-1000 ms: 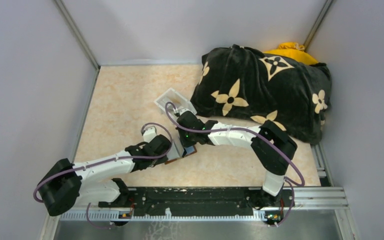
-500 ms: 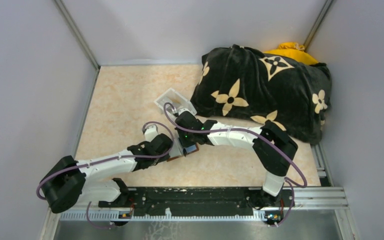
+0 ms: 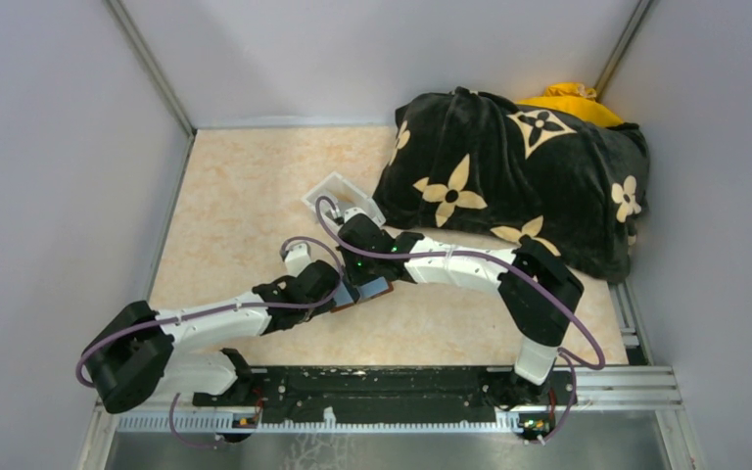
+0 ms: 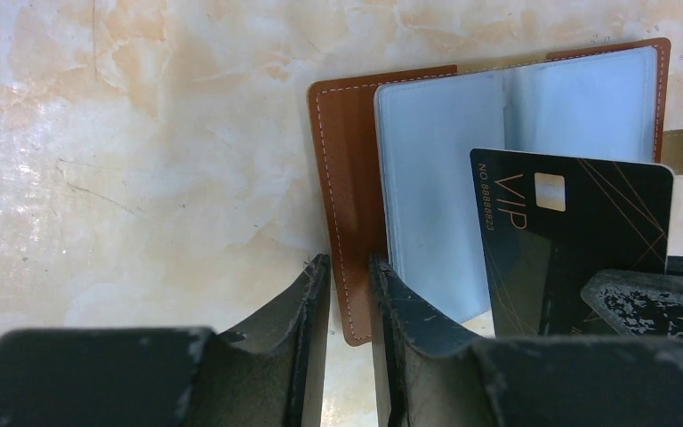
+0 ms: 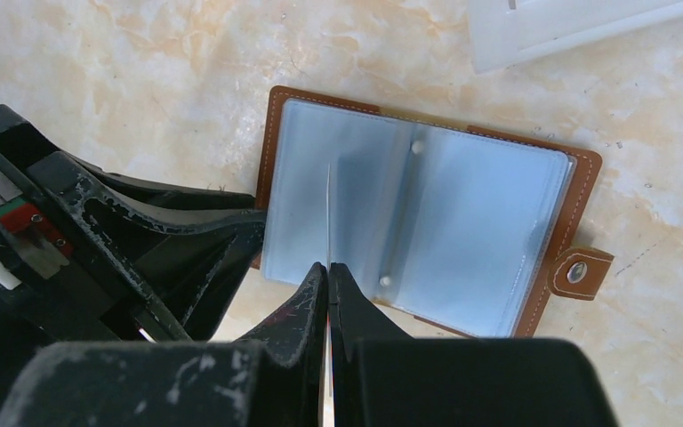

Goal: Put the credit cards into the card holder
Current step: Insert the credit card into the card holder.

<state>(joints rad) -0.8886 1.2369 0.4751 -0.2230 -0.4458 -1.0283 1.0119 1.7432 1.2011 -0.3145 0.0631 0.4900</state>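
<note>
1. Brown leather card holder (image 5: 462, 222) lies open and flat on the marble-look table (image 3: 245, 196), clear sleeves up.
2. Black VIP credit card (image 4: 569, 240) stands on edge over one sleeve page, pinched by the right gripper (image 5: 329, 267).
3. Left gripper (image 4: 349, 285): fingers nearly pressed together, narrow gap, at the holder's leather edge.
4. White tray (image 5: 569, 27) sits just beyond the holder; patterned blanket (image 3: 519, 176) lies further off.

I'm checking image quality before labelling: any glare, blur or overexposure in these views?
Left wrist: print on the credit card is sharp, the left gripper blurs toward the lens, and the table has a pale sheen. Right wrist: sleeves of the card holder show mild glare, and the white tray is nearly blown out. Top external: even light, soft shadows.
</note>
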